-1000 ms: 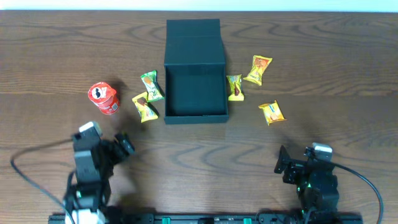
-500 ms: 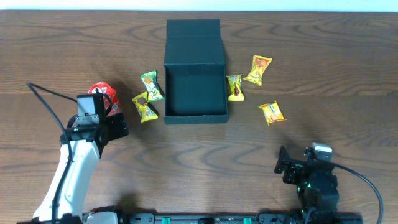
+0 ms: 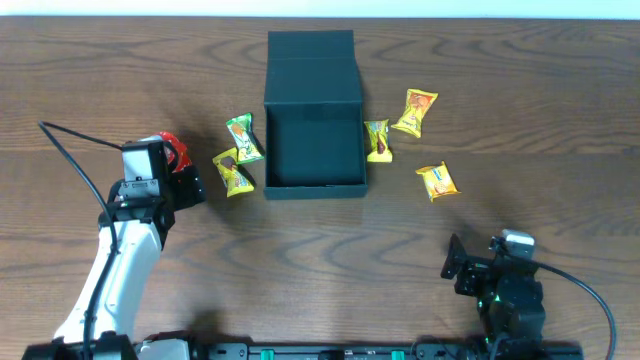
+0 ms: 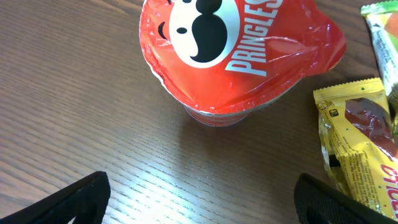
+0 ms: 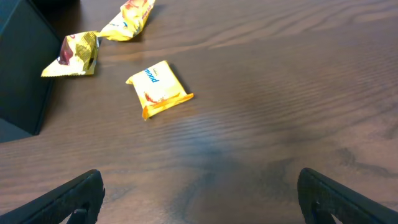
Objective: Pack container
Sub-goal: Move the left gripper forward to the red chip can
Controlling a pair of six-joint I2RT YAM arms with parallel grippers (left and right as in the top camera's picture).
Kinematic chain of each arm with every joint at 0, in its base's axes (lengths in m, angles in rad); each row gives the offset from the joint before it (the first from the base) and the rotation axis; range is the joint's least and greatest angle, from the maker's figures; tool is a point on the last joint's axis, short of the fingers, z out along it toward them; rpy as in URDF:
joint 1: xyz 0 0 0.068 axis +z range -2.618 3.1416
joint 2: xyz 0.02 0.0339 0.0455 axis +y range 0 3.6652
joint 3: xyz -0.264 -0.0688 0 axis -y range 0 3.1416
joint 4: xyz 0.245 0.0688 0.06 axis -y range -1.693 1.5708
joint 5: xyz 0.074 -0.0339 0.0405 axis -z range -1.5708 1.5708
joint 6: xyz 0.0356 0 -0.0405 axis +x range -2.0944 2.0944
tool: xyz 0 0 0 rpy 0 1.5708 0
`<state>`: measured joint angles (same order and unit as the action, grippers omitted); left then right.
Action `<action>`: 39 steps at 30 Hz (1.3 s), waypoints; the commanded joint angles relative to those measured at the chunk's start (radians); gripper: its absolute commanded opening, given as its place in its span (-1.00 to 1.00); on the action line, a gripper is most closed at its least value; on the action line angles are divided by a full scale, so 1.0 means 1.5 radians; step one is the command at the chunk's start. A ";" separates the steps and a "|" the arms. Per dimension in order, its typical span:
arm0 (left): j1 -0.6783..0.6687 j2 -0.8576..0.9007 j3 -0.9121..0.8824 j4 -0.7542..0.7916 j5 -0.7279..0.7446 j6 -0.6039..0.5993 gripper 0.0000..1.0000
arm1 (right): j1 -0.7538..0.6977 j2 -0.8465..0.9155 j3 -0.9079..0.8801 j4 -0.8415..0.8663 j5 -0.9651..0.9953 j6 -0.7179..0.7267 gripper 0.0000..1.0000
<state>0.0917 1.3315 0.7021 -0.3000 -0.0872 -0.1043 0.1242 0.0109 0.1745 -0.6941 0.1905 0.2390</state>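
Observation:
The black container [image 3: 313, 140] stands open at the table's middle back, its flap lid laid back; one corner shows in the right wrist view [image 5: 18, 56]. A red Pringles can [image 3: 175, 152] lies left of it, mostly under my left gripper [image 3: 182, 188]; the left wrist view shows its foil top [image 4: 236, 50] just ahead of the open, empty fingers [image 4: 202, 199]. Two snack packets [image 3: 243, 138] [image 3: 232, 172] lie left of the container, three [image 3: 377, 140] [image 3: 416, 111] [image 3: 436, 180] to its right. My right gripper [image 3: 455, 268] is open and empty near the front edge.
A black cable [image 3: 70, 150] loops from the left arm over the table's left side. In the right wrist view a yellow packet [image 5: 159, 89] lies ahead on bare wood, with two more packets [image 5: 73, 55] [image 5: 127, 18] farther back by the container.
My left arm has swung up from the front edge toward the red can and now hovers over it, fingers open. The right arm has not moved.

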 commanded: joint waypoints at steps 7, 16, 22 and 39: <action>0.004 0.113 0.013 0.083 -0.013 -0.005 0.91 | -0.004 -0.004 -0.007 -0.001 0.000 0.012 0.98; 0.004 0.154 0.013 0.165 -0.065 -0.005 0.91 | -0.004 -0.004 -0.007 -0.001 0.000 0.012 0.98; 0.005 0.191 0.013 0.215 -0.077 -0.005 0.91 | -0.004 -0.004 -0.007 -0.001 0.000 0.012 0.99; 0.005 0.214 0.013 0.296 -0.064 -0.005 0.91 | -0.004 -0.004 -0.007 -0.001 0.000 0.012 0.99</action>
<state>0.0917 1.6310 0.7025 0.1390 -0.1757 -0.1074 0.1242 0.0109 0.1745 -0.6937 0.1905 0.2390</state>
